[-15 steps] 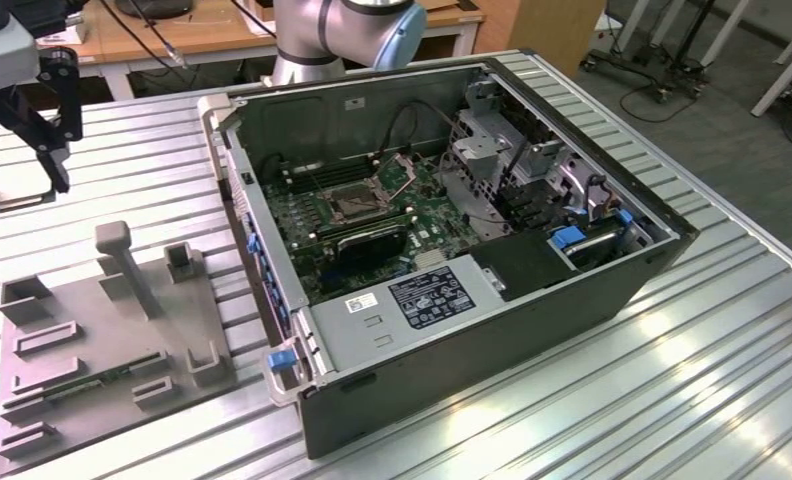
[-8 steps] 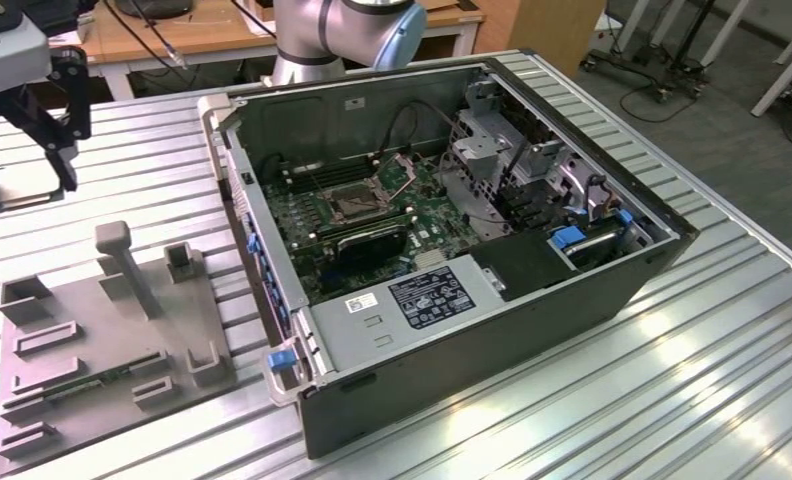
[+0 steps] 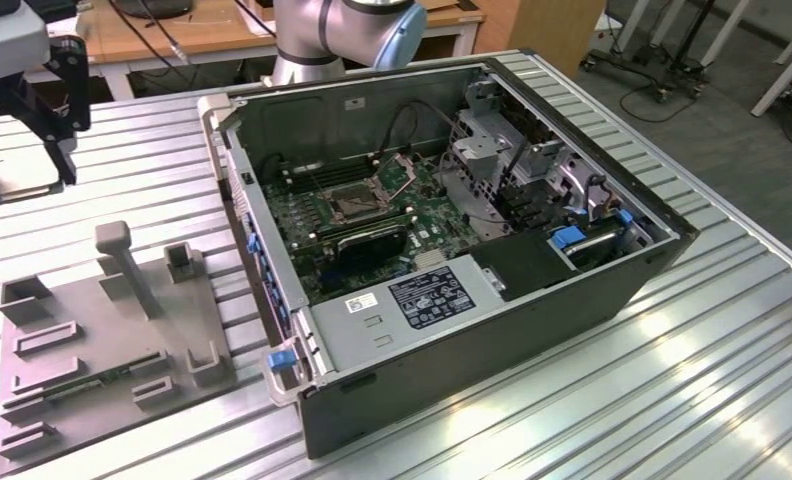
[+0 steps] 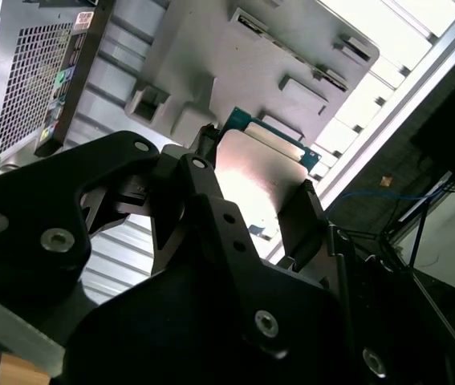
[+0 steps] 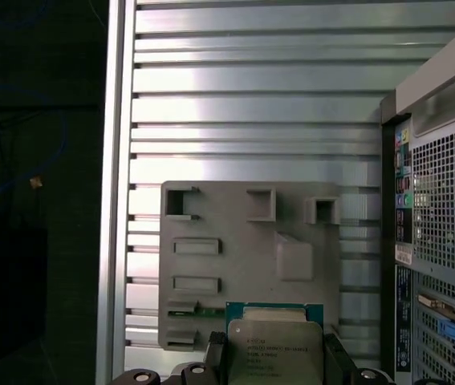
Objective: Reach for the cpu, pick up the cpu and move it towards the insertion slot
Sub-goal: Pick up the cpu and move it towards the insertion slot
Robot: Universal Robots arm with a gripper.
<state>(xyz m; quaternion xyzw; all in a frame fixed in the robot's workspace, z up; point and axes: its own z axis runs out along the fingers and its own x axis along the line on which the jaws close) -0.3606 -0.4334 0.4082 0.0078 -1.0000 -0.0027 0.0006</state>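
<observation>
over the desk (image 5: 251,120), the claw (image 5: 274,359) pinches the cpu (image 5: 275,337) by two opposite edges; it seems light, stiff, fragile.

arm (image 3: 313,35): silver-grey tube, light-blue joint cap (image 3: 393,30) | gripper (image 4: 256,170): matte black, angular links, silver screws (image 4: 266,323)

The computer case (image 3: 503,330) lies open on the table (image 3: 716,380), and the fixture (image 3: 103,340) sits just beside it on the exterior view's left. Inside the case, the insertion slot (image 3: 356,203) sits on the motherboard (image 3: 303,215). Behind the fixture and well apart from the case, the end effector (image 3: 23,170) hangs above the table with the cpu (image 5: 275,353) between its fingers.
</observation>
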